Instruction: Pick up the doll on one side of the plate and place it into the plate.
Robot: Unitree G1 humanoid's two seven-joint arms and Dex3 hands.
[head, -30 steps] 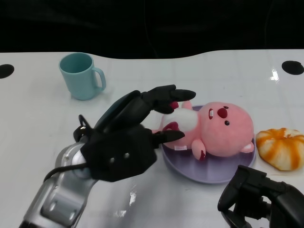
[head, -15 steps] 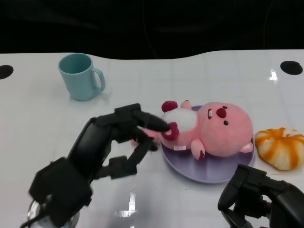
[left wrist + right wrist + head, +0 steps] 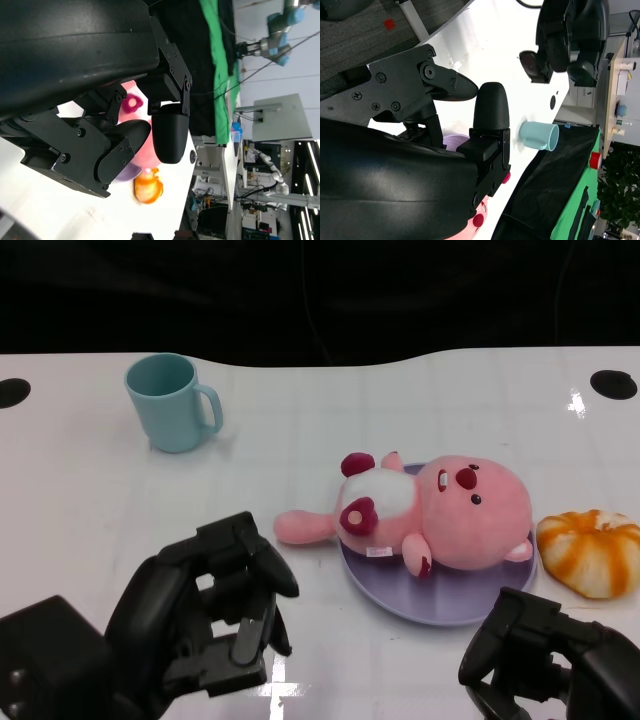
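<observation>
The pink plush doll (image 3: 450, 515) lies on its back on the purple plate (image 3: 440, 608); one limb hangs over the plate's left rim onto the table. My left hand (image 3: 205, 625) is well above the table at the near left, well clear of the doll, fingers curled in and holding nothing. My right hand (image 3: 545, 665) rests at the near right in front of the plate, fingers curled and empty. Past the curled fingertips (image 3: 170, 137), the left wrist view shows part of the doll (image 3: 131, 103). A sliver of the plate (image 3: 452, 141) appears in the right wrist view.
A light blue mug (image 3: 172, 400) stands at the far left, also seen as the mug (image 3: 540, 136). An orange and white striped toy (image 3: 592, 552) lies right of the plate. Black round marks (image 3: 614, 383) sit at the table's far corners.
My left hand has let go of the doll, pulled back toward me and curled its fingers in. The doll stays on the plate. The right hand has not moved.
</observation>
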